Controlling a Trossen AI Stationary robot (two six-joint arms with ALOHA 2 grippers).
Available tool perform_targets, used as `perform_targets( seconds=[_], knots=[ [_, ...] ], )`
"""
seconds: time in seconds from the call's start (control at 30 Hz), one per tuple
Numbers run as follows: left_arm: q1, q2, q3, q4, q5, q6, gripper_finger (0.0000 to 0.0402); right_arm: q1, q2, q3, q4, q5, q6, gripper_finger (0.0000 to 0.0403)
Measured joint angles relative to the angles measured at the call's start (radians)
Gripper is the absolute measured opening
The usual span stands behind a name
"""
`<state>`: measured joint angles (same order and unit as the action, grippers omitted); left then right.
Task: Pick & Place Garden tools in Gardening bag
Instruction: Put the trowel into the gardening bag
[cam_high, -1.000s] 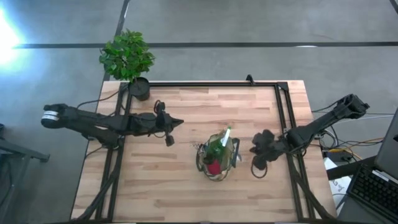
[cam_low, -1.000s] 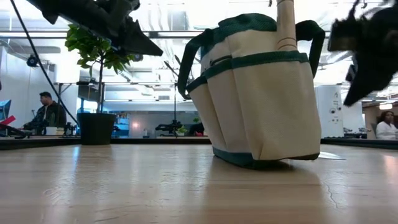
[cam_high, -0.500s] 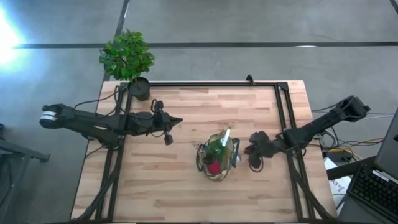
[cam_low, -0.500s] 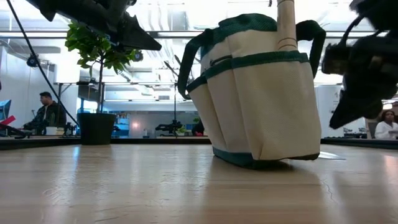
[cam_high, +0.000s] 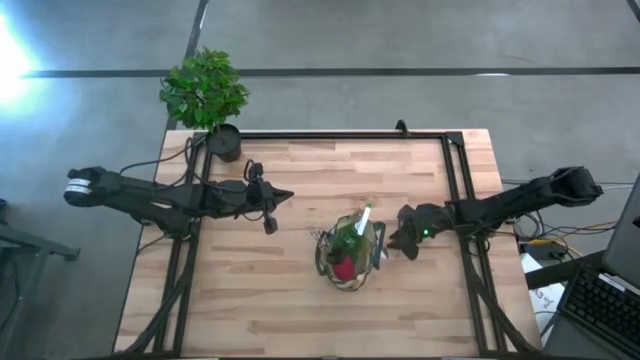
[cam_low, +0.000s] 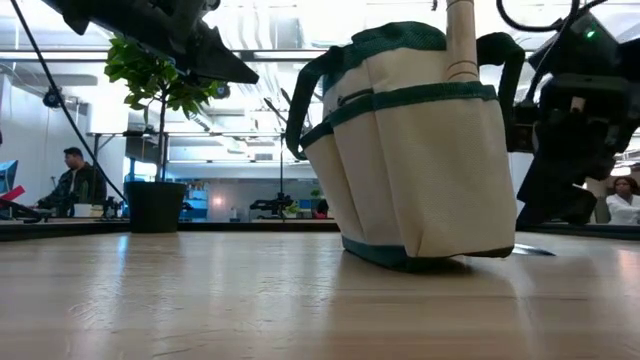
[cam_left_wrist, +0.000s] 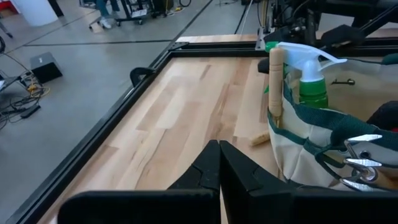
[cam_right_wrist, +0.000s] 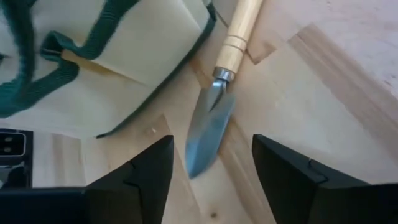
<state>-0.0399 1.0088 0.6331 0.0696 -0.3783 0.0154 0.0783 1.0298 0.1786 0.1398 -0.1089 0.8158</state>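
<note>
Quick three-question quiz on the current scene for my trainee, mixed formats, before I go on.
1. True or false: the right gripper is shut on the trowel.
2. The left gripper is: A) open, B) shut and empty, C) holding a glove.
3. Fill in: the green spray bottle sits inside the ____.

Key:
1. False. Its jaws stand open over the trowel, which lies on the table beside the gardening bag.
2. B.
3. gardening bag.
</note>
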Motion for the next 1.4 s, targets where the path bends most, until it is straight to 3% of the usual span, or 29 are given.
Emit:
perform_targets(
  seconds=[0.37, 1.0, 1.4],
  knots=[
    [0.0, 0.0, 0.0, -0.004, 0.0, 0.0, 0.0003, -0.017, 0.016, -0.004, 0.003, -0.016, -0.008, 0.0208],
    [0.0, 0.0, 0.0, -0.03, 0.0, -0.007, 0.0003, -0.016, 0.279, -0.003, 0.281, -0.05, -0.003, 0.0191],
    [0.0, 0.0, 0.0, -0.047, 0.0, -0.013, 0.0003, -0.016, 0.331, 0.022, 0.297, -0.09, 0.001, 0.0167]
  ],
)
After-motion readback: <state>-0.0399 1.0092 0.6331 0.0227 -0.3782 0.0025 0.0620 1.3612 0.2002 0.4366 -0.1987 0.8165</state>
